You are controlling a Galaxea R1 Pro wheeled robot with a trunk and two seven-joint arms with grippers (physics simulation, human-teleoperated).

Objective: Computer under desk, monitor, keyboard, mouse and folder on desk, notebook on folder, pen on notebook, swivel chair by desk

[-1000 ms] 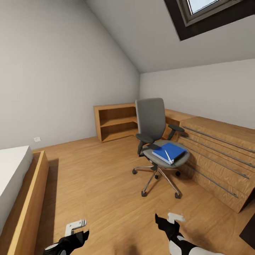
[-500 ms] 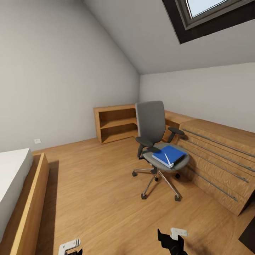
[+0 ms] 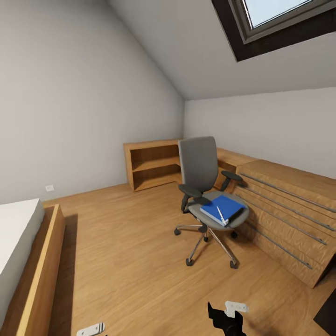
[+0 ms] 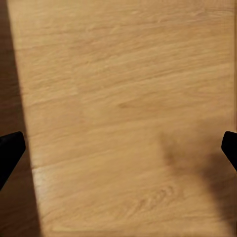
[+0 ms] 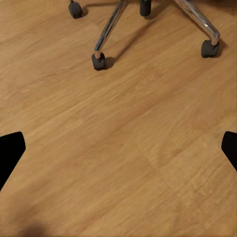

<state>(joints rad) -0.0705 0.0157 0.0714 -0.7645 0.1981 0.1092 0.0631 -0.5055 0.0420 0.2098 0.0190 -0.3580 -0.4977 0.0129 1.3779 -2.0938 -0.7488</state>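
A: Attic bedroom, sloped pale grey walls, oak plank floor [image 3: 126,261]. Grey swivel chair [image 3: 199,168] parked mid-floor, just beside a light oak dresser [image 3: 289,210]. Blue folder [image 3: 223,208] flat on the seat, toward its front edge, with a thin white pen [image 3: 220,213] lying across it.

B: And the arms?

A: Both low. Left gripper [image 4: 118,148] spread open over bare planks, holding nothing. Right gripper [image 5: 118,148] likewise spread open, holding nothing, aimed at floor just short of the chair's casters.

B: Risks from here?

A: Probably the casters: a nudge against seat or base could roll the chair away and spoil the reach. Pen loose on the cover, likely to slide off if the folder tips during a lift.

B: Anything hard to make out?

A: Dark corner cut off at lower right; cannot tell what it is. Bed [image 3: 23,252] cropped at left. Open corner shelves [image 3: 151,163] behind the chair. Notebook not identifiable from here.
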